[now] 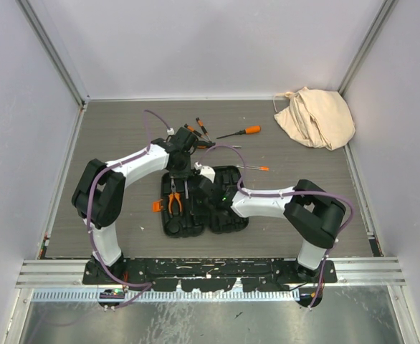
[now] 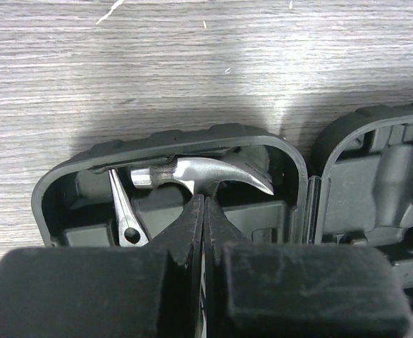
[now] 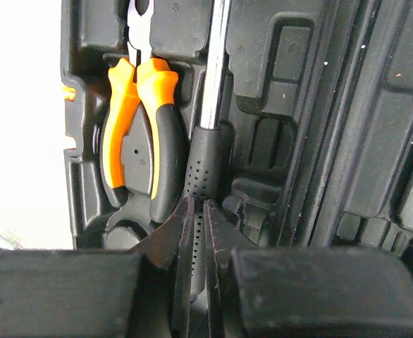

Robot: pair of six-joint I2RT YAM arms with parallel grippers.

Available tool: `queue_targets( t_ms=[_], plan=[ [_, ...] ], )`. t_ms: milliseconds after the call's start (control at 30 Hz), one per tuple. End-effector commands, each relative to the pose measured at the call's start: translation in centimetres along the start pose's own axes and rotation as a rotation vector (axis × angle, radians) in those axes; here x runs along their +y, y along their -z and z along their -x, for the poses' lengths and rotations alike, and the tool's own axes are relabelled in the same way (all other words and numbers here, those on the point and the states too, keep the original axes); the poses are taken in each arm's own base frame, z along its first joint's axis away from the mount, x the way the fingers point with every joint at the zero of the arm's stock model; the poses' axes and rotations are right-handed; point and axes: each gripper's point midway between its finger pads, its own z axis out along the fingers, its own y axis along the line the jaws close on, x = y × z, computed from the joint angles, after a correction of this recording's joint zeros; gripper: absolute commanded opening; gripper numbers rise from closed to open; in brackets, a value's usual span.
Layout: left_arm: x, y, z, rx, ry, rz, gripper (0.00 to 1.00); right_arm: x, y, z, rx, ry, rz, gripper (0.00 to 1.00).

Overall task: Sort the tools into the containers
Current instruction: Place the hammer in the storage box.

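One case [image 2: 192, 134] lies open mid-tabletop [image 1: 124, 129], with both tools over it. The right tool [image 3: 196, 211] is clenched on the handle of the hammer [image 2: 192, 172]. The left tool [image 2: 205, 208] is clenched empty at its head. Stowed so far are one hammer and one pliers [image 3: 139, 134]. Left to do, I judge: one small screwdriver [image 1: 256, 168], one large screwdriver [image 1: 242, 132], and a cluster [image 1: 196, 129] too small to count. One bag [image 1: 316, 117] sits far right.

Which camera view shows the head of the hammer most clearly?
The left wrist view: the steel hammer head shows large, with its curved claw, inside the open case. The right wrist view shows only the hammer shaft and its black grip. In the top view the left arm seems to cover the head.
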Motion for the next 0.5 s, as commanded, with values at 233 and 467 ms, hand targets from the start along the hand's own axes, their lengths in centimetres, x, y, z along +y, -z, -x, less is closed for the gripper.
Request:
queue_targets(
  t_ms=[233, 467],
  plan=[
    [0.3, -2.4, -0.7, 0.03, 0.0, 0.047, 0.0, -4.2, -1.0, -3.9, 0.074, -0.015, -0.104, 0.09],
    [1.4, -3.3, -2.1, 0.07, -0.012, 0.131, 0.0, -4.9, -1.0, -4.5, 0.084, -0.028, -0.12, 0.08]
  ],
)
